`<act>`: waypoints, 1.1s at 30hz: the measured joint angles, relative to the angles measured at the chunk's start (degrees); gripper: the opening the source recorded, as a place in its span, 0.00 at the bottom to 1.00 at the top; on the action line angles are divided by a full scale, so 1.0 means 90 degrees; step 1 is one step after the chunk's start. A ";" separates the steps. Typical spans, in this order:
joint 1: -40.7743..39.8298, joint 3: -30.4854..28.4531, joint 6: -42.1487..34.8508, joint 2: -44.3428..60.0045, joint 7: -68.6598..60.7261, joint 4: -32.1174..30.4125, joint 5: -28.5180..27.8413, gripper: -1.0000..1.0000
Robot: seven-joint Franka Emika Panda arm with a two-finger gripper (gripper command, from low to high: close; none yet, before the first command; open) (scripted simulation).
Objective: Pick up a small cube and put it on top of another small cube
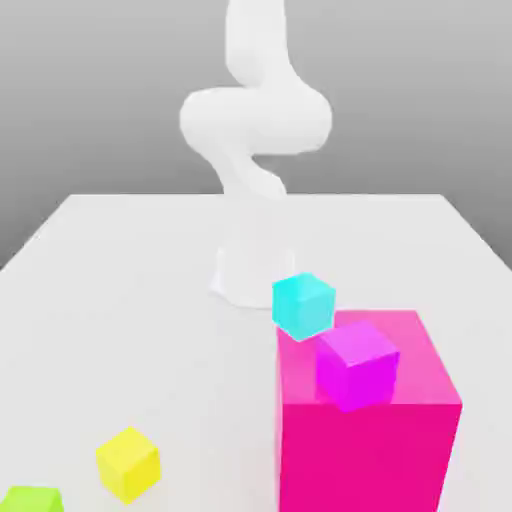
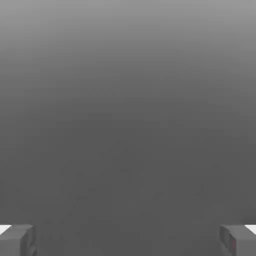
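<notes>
The small lime-green cube [image 1: 30,498] lies on the white table [image 1: 120,280] at the near corner on the exterior view's left, partly cut off by the picture's edge. Just beyond it, a little to the exterior view's right, sits a yellow cube [image 1: 128,463] of the same size. In the hand view my gripper [image 2: 128,241] is open. Its two grey fingertips [image 2: 17,240] stand far apart with nothing between them, in front of a plain grey background. My white arm [image 1: 255,120] rises from its base at the table's far middle.
A big pink block [image 1: 380,440] stands at the near right of the exterior view with a small magenta cube [image 1: 356,364] on its top. A cyan cube [image 1: 302,304] sits by the block's far corner, close to the arm's base [image 1: 245,275].
</notes>
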 joint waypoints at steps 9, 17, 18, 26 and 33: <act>-0.1316 0.0636 0.0323 0.2130 0.2421 0.0340 -0.0799 0.50; -0.1978 0.0627 0.0610 0.3979 0.4461 0.0635 -0.1396 0.50; -0.2037 0.0600 0.0653 0.4203 0.4688 0.0670 -0.1431 0.50; -0.2365 0.0312 0.1080 0.5912 0.6171 0.0921 -0.1206 0.50; -0.2732 0.0205 0.1520 0.7260 0.6985 0.1121 -0.0303 0.50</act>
